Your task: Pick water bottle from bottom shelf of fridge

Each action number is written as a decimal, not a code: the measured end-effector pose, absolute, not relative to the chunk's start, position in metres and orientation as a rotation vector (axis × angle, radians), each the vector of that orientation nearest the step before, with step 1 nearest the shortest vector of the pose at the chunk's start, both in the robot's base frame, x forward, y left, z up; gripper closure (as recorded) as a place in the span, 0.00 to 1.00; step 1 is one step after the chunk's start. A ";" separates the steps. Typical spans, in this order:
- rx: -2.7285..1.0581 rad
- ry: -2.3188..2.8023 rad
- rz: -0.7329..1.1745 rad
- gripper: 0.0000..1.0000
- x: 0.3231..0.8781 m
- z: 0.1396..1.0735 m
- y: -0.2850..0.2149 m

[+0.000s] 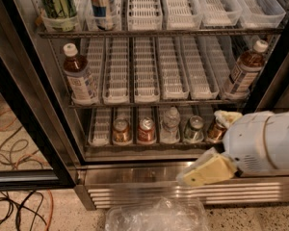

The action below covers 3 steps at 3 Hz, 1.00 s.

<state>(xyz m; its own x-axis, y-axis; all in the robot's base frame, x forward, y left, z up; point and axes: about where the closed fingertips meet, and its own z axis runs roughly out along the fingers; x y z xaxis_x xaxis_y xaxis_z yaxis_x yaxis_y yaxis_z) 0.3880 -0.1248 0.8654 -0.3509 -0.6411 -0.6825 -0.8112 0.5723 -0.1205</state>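
Observation:
The water bottle (pixel 170 124) is a small clear ribbed bottle with a pale cap. It stands in a middle lane of the bottom shelf (pixel 100 128) of the fridge (pixel 33 105), with drink cans on both sides. My gripper (pixel 213 143) is at the lower right, in front of the shelf's right end and to the right of the bottle. Its yellowish fingers are spread apart and hold nothing. One fingertip (pixel 225 116) is near the rightmost can (pixel 215 130). The other finger (pixel 202 171) is in front of the steel base grille (pixel 149 186).
Three red-brown cans (pixel 133 131) and a greenish can (pixel 194 129) share the bottom shelf. Brown-liquid bottles stand at the left (pixel 80 76) and right (pixel 244 70) of the middle shelf. A crumpled clear plastic bag (pixel 156 214) lies on the floor. Cables (pixel 14 196) lie at the left.

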 end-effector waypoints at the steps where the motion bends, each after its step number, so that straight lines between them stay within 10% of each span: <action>1: -0.991 2.099 0.417 0.00 0.382 0.833 -0.078; 3: -0.656 2.078 0.623 0.00 0.392 0.758 -0.016</action>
<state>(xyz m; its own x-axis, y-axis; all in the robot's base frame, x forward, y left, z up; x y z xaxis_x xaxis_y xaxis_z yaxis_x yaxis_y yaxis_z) 0.3917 -0.0159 0.7577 -0.5037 -0.2242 -0.8343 -0.6464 0.7385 0.1918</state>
